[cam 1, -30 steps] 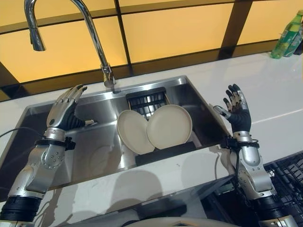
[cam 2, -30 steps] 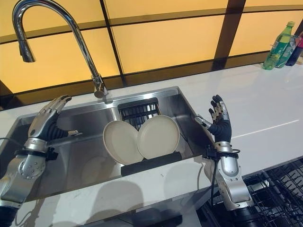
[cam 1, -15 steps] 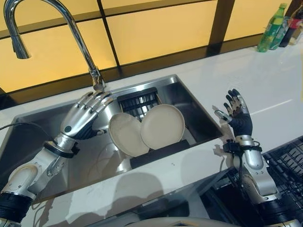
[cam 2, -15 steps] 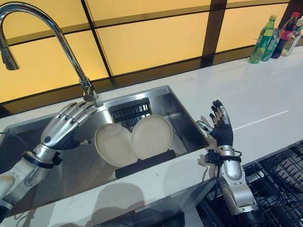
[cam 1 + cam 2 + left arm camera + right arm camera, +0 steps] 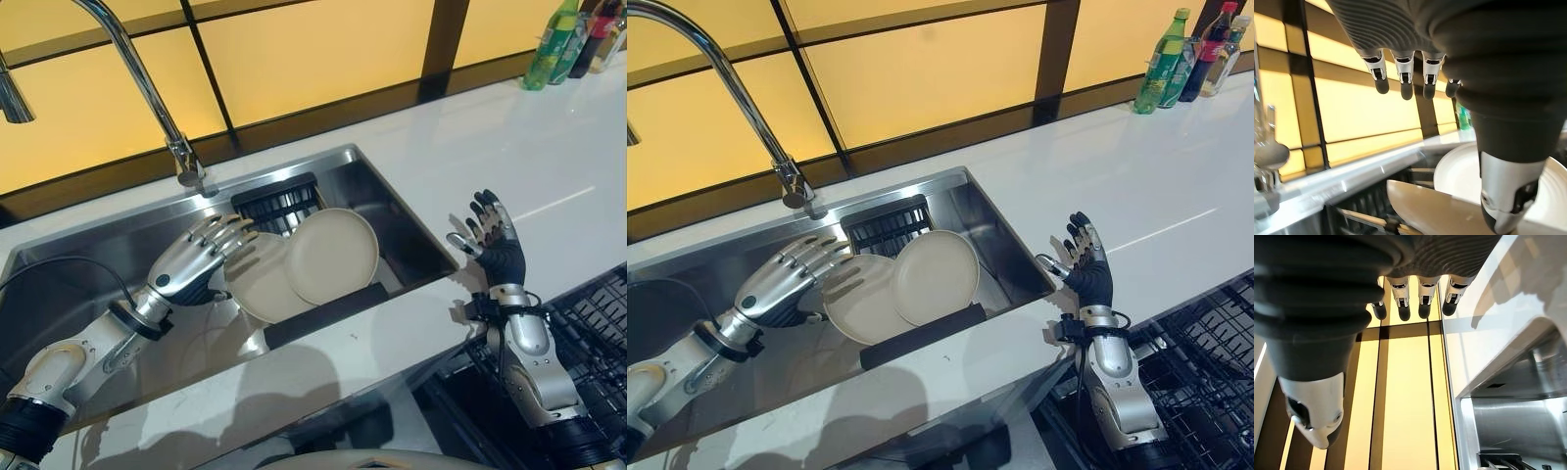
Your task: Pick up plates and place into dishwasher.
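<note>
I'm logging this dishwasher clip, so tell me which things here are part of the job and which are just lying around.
Job: two plates in the sink, left hand, right hand, dishwasher rack.
Lying about: faucet, bottles.

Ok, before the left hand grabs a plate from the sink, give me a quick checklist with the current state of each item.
1. Left hand open and holding nothing: ok, fingers straight.
2. Left hand lined up with the nearer round cream plate: ok, its fingertips reach over the plate's rim; contact cannot tell.
3. Plates reachable: ok, that plate and the second round cream plate lean upright in the black rack in the steel sink, overlapping.
4. Right hand out of the way: ok, open, raised over the white counter.
5. Dishwasher rack accessible: ok, open at lower right.
6. Chrome faucet clear of the lift path: cannot tell.
</note>
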Motion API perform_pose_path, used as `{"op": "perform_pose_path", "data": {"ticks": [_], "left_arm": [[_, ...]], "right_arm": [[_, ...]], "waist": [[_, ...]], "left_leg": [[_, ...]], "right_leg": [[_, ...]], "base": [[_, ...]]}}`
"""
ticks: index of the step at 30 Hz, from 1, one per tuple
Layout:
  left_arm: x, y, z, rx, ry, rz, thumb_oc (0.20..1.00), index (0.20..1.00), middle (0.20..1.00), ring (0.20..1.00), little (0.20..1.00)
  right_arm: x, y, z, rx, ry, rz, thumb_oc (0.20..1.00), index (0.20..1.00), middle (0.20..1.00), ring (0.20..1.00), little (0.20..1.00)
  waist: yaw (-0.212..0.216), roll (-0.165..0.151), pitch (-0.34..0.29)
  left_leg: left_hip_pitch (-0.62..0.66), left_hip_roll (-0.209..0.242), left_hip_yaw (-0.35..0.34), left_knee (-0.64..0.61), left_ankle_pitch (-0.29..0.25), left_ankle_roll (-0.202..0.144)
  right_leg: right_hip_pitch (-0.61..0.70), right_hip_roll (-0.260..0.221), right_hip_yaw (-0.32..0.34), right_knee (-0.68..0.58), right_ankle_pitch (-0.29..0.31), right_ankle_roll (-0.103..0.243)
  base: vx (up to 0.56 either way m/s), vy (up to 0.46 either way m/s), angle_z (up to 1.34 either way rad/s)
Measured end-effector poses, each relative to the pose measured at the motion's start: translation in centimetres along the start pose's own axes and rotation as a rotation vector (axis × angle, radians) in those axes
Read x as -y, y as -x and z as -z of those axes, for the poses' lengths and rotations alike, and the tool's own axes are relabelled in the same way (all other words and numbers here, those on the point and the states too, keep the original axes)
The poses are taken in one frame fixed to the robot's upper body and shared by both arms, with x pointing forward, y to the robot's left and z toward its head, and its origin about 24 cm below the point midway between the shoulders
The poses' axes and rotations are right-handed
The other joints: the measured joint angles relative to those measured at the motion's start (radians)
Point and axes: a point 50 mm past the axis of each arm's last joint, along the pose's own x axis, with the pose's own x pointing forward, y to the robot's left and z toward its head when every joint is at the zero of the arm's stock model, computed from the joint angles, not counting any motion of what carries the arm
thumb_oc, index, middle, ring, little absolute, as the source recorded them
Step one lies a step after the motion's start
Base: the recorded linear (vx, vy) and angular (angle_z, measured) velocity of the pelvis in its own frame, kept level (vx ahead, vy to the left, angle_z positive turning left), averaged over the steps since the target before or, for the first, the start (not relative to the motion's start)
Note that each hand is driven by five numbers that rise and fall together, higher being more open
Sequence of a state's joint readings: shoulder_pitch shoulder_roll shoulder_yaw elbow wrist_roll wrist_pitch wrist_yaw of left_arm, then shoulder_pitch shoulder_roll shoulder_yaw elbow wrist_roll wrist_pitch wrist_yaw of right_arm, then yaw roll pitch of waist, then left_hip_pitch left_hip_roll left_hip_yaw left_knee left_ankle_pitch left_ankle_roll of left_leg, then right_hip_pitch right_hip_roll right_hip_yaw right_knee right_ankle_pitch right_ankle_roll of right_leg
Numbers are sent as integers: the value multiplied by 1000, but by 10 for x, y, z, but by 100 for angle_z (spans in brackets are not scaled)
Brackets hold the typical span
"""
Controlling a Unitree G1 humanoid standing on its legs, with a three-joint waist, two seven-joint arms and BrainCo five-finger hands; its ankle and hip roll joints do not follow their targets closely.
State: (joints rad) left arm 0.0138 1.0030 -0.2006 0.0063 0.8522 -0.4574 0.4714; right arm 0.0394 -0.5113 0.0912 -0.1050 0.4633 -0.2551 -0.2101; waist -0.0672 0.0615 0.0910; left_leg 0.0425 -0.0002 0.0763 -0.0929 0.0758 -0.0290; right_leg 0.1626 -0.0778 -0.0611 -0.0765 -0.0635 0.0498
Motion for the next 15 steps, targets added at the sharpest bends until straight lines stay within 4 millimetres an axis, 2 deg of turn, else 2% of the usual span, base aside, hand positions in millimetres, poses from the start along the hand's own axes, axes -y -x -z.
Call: {"op": "perform_pose_path", "data": {"ticks": [5,15], "left_arm": [[0,-5,-7,90,-47,75,1000,1000,1000,1000,1000],[-5,-7,-7,103,-80,97,1000,1000,1000,1000,1000]], "right_arm": [[2,-1,-2,4,12,6,1000,1000,1000,1000,1000],[2,-2,-3,11,13,6,1000,1000,1000,1000,1000]], "waist": [[-1,-1,23],[0,0,31]], "left_leg": [[9,0,3,-1,0,0],[15,-4,6,-1,-5,4]], "right_leg": [[5,-1,3,1,0,1],[9,-6,9,0,1,4]], "base": [[36,35,-2],[18,6,-2]]}}
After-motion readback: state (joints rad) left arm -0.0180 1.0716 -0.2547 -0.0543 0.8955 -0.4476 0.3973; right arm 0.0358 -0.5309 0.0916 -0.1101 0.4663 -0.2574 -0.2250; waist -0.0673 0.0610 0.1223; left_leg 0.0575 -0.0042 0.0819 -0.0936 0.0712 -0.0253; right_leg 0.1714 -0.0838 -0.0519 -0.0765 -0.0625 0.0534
